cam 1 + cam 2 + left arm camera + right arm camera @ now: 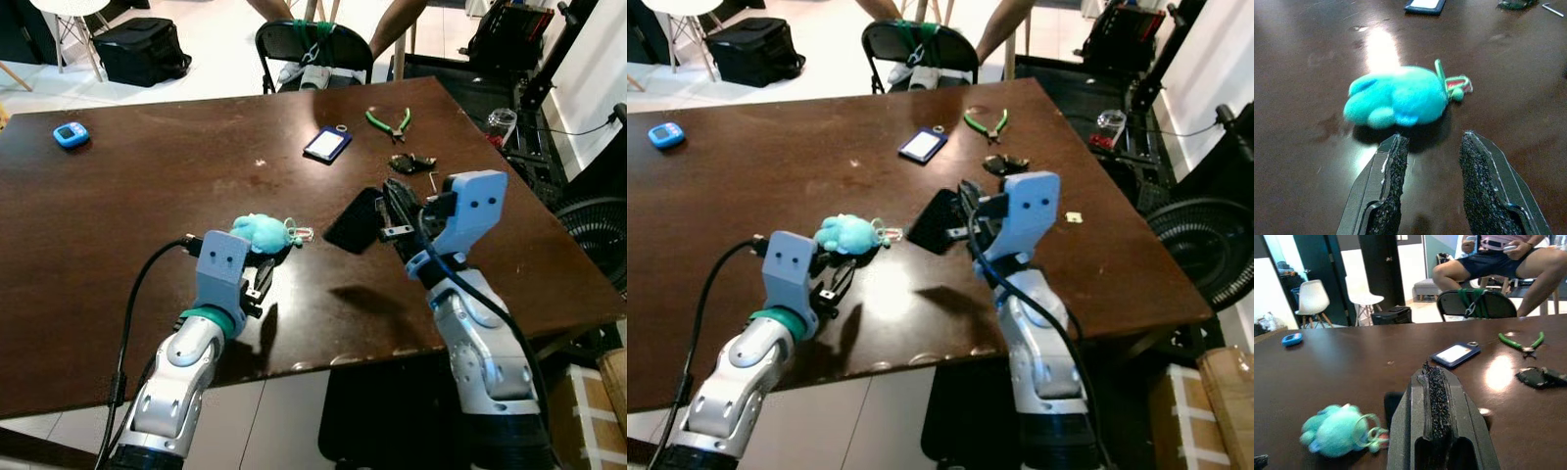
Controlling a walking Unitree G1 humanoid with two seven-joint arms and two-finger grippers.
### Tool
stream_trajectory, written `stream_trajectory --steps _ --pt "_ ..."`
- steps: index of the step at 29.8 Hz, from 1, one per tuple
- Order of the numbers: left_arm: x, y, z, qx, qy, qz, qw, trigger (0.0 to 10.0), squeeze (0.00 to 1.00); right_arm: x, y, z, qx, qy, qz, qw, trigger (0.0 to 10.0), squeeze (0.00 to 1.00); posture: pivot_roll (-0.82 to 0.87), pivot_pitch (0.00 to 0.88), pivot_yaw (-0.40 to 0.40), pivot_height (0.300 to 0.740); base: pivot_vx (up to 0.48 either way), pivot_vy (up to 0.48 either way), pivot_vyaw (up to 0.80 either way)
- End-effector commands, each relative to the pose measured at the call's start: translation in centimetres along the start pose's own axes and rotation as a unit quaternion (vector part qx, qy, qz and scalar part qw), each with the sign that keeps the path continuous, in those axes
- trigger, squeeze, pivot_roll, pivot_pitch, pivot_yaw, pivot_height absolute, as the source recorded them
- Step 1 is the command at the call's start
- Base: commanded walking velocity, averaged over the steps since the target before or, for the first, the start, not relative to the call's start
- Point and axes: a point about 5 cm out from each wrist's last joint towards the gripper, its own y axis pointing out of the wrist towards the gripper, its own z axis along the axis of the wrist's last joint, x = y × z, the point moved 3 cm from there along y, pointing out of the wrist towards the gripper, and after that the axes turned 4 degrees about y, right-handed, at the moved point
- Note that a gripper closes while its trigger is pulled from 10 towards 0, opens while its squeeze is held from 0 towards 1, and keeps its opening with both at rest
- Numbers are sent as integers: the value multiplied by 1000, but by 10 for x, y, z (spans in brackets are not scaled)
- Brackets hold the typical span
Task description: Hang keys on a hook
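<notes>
My left gripper [1432, 188] hangs parted and empty just short of the turquoise plush keychain [261, 232] lying on the brown table [147, 215], while my right gripper [1436, 396] sits pressed closed nearby; closing on soft fluff could let it slip.

Plush keychain [263, 232] lies on table [147, 196], card holder [327, 143] behind; pliers [390, 121] perhaps rightmost.

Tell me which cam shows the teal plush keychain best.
Left wrist view: the teal plush keychain sits large, just ahead of the open left gripper, its green ring visible. Both eye views show it small on the table. Right wrist view catches it low and partly blurred, past the shut right gripper.
</notes>
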Motion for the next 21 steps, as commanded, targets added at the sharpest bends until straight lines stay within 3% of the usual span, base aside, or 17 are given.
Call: stream_trajectory --steps 1,21 --pt "-2 -2 -9 -15 0 8 1000 10000 0 -3 1 -2 1 -10 1 1000 10000 0 -86 94 87 740 -458 0 0" --pt "-3 -1 -9 -16 2 12 1000 10000 0 -10 2 -3 2 -40 23 999 10000 0 -86 94 89 740 -456 0 0"
